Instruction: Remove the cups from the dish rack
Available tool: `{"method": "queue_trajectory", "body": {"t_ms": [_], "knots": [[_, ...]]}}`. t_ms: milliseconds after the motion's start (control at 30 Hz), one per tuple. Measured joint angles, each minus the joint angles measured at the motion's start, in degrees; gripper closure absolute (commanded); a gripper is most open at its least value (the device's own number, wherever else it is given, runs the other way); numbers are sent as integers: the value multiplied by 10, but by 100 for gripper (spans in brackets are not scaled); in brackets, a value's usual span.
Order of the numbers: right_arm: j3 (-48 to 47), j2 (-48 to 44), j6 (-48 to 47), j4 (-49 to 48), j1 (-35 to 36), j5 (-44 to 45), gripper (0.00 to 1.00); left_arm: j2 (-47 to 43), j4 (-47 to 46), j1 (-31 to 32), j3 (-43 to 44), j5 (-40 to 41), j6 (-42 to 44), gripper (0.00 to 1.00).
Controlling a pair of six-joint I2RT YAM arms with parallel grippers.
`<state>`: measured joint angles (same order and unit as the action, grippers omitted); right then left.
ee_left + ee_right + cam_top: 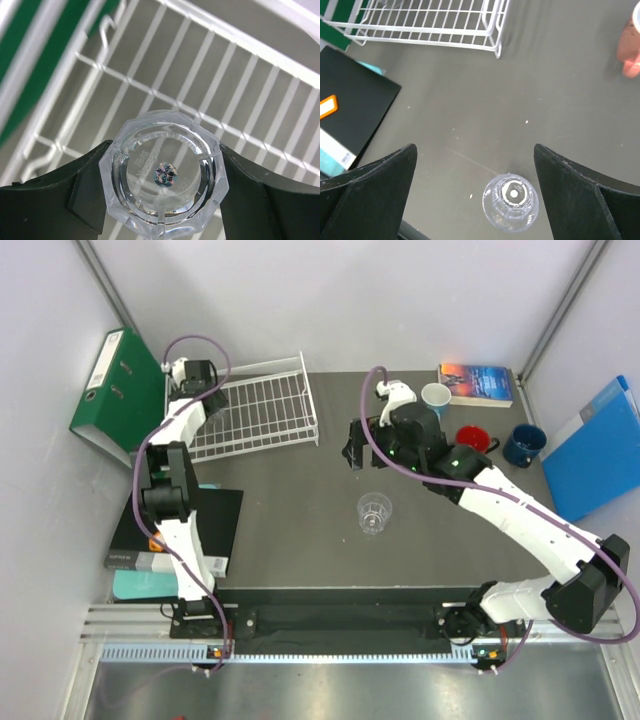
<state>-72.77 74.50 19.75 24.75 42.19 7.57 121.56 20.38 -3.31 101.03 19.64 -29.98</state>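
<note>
In the left wrist view a clear glass tumbler (pixel 165 172) hangs upside down over the white wire dish rack (pixel 240 100), its base with a small sticker facing the camera. My left gripper (pixel 165 150) is shut on it, one dark finger (pixel 85 190) pressed to each side. From above, that gripper (pixel 198 388) is at the rack's (pixel 262 412) far left corner and hides the glass. A second tumbler (pixel 374 512) stands on the table, seen below my open right gripper (pixel 475 150) as the tumbler (pixel 511 202). Light blue (pixel 436 398), red (pixel 472 438) and dark blue (pixel 523 443) mugs stand at the back right.
A green binder (pixel 115 390) leans left of the rack. A black book (pixel 185 530) lies at the front left. Another book (pixel 475 383) sits at the back right and a blue folder (pixel 595 445) on the right. A blurred reddish mug (pixel 632 47) shows at the right wrist view's edge.
</note>
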Motion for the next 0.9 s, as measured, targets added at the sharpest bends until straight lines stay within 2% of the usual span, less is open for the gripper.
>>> {"method": "queue_trajectory", "body": {"t_ms": [233, 400, 500, 733, 900], "knots": [[0, -3, 0, 1, 0, 82, 5, -95, 9, 43, -54, -53, -42, 100], [-1, -7, 19, 0, -8, 115, 2, -192, -12, 55, -73, -149, -100, 100], [0, -19, 30, -14, -14, 92, 4, -252, -66, 51, -118, -233, -154, 100], [35, -67, 40, -94, -14, -3, 10, -329, -342, 62, -346, -475, -366, 100], [35, -68, 47, -130, -14, -59, 13, -334, -444, 89, -440, -562, -482, 100]]}}
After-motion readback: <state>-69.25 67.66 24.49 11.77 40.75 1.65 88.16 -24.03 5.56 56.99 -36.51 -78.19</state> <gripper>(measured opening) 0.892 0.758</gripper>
